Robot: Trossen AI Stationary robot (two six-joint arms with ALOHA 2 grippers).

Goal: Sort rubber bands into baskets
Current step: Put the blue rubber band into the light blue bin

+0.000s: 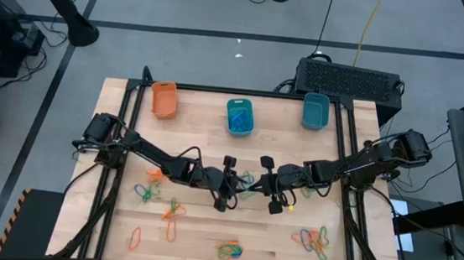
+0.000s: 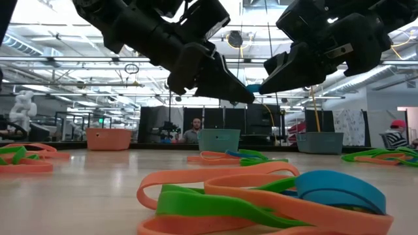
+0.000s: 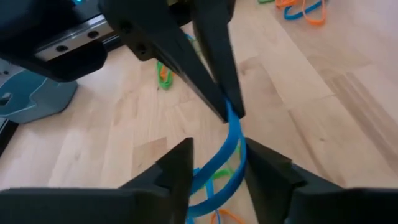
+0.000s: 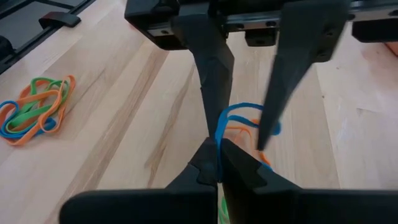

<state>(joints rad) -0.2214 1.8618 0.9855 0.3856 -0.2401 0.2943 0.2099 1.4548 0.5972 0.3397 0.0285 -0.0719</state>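
**Operator:** Left wrist view: report finger state and location of the work item.

**Technician:** The left gripper (image 3: pixel 214 165) has its fingers parted, one on each side of a blue rubber band (image 3: pixel 227 158). The band hangs between them as a stretched loop. Its upper end is pinched at the tips of the right gripper (image 3: pixel 231 112), which reaches in from the opposite side with its fingers clenched. In the right wrist view the same blue band (image 4: pixel 233 118) leaves the closed tips of the right gripper (image 4: pixel 217 155) and passes between the left arm's two fingers (image 4: pixel 214 74) just ahead. Whether the left fingers already press on the band cannot be told.

**Operator:** Why is the band held this way?

**Technician:** Judgement: the right gripper lifts one band clear of the mixed orange and green bands beneath the fingertips, so that the left gripper can take it alone. This reads as a hand-over, or a separation of a tangled cluster.

**Operator:** Destination?

**Technician:** High view: both grippers meet at the table's middle. Ahead of them, along the far edge, stand an orange basket (image 1: pixel 164 99), a blue basket (image 1: pixel 239 116) and a second teal basket (image 1: pixel 315 110). Other band clusters lie on the wooden table (image 1: pixel 206 229), on the near side of the fingers.
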